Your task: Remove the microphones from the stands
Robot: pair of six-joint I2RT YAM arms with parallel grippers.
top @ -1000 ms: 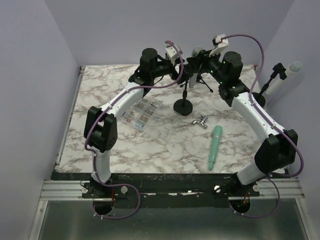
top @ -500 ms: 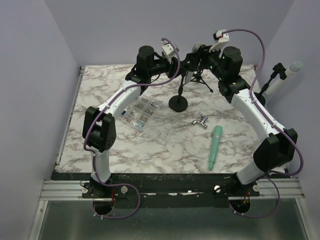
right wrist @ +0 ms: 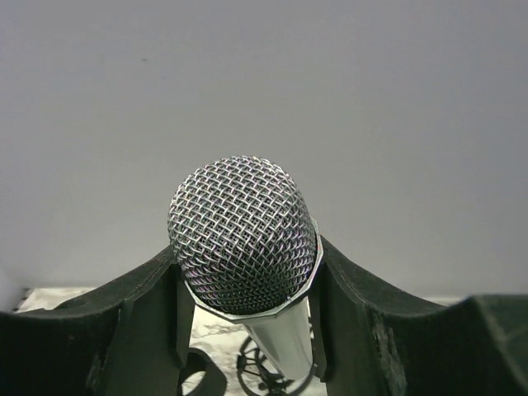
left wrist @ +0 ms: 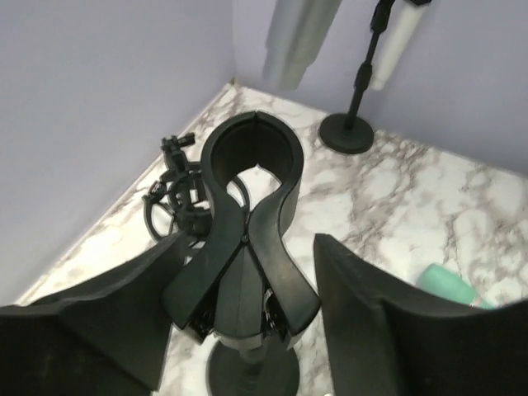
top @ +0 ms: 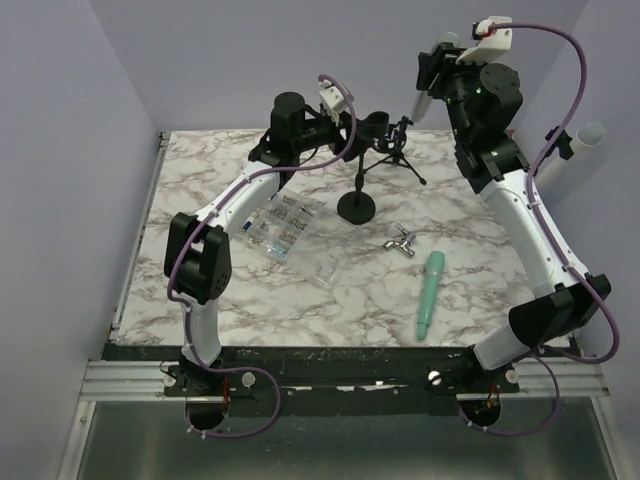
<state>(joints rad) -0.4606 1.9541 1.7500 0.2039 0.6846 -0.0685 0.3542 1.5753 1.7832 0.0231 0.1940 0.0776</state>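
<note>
Right gripper [right wrist: 247, 285] has risen up and away from the stand [top: 357, 207], its jaws closed around the microphone [right wrist: 243, 231] just under the mesh head. The mic now hangs well above the empty clip [left wrist: 247, 206]. Left gripper [left wrist: 250, 247] is opening around that clip, letting go of the stand. Judgement: carry the mic clear of the stand before lowering it.

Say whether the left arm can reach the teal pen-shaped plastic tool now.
Probably not yet: the left gripper is still opening around the black stand clip, though the teal tool lies uncovered on the marble table.
</note>
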